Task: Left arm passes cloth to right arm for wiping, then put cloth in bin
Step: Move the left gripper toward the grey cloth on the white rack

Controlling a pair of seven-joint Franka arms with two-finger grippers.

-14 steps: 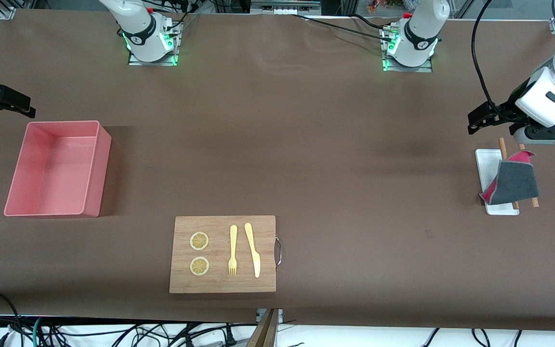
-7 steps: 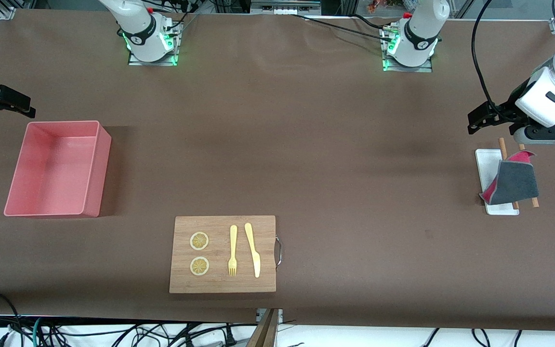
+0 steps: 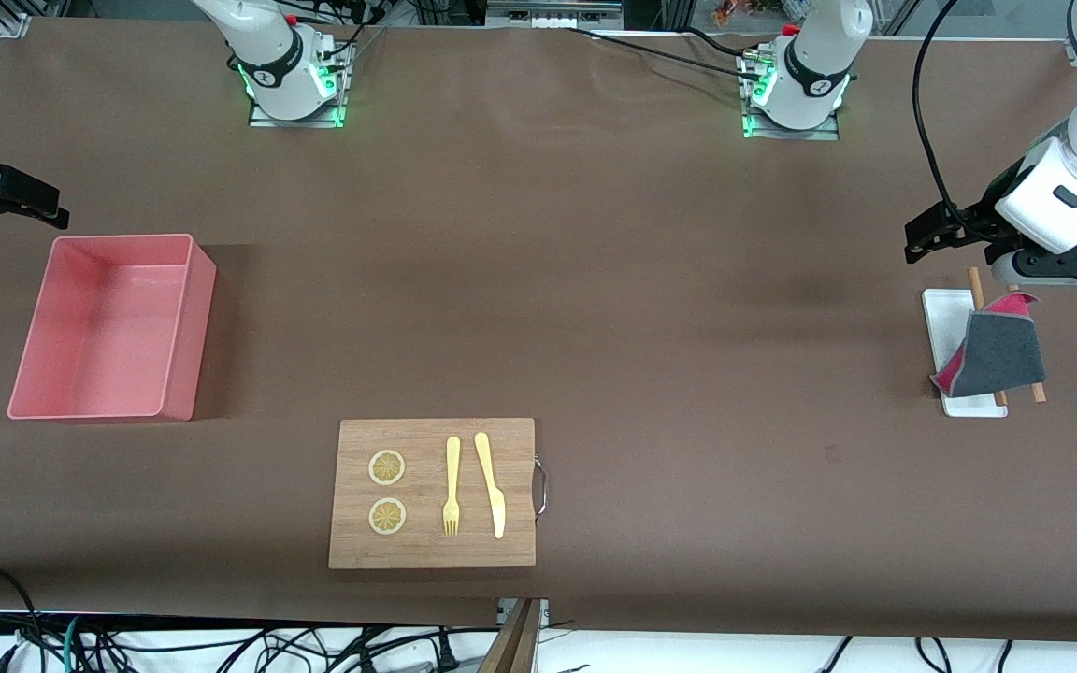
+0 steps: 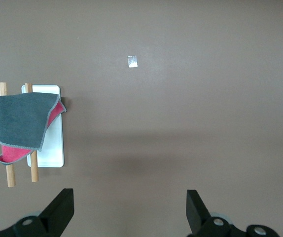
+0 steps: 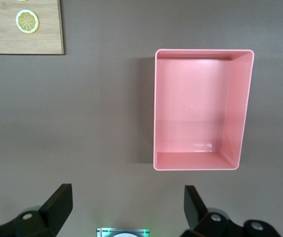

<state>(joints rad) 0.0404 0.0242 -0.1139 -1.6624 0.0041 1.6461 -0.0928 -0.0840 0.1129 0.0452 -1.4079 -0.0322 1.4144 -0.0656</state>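
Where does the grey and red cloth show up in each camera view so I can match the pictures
Front view: the cloth is draped over two wooden sticks on the small white tray, at the left arm's end of the table.
Left wrist view: the cloth hangs over the same sticks, partly covering the tray.
Right wrist view: not in it.
Shared landmark: the small white tray.

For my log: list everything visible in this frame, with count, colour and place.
cloth: 1, dark grey with magenta-red reverse, draped over the sticks and tray
wooden sticks: 2, tan, across the tray
tray: 1, white, left arm's end
bin: 1, pink, right arm's end
cutting board: 1, wood, nearest the front camera
lemon slices: 2, yellow, on board
fork: 1, yellow, on board
knife: 1, yellow, beside fork
left claw: open, above table beside the tray
right claw: open, waiting near bin
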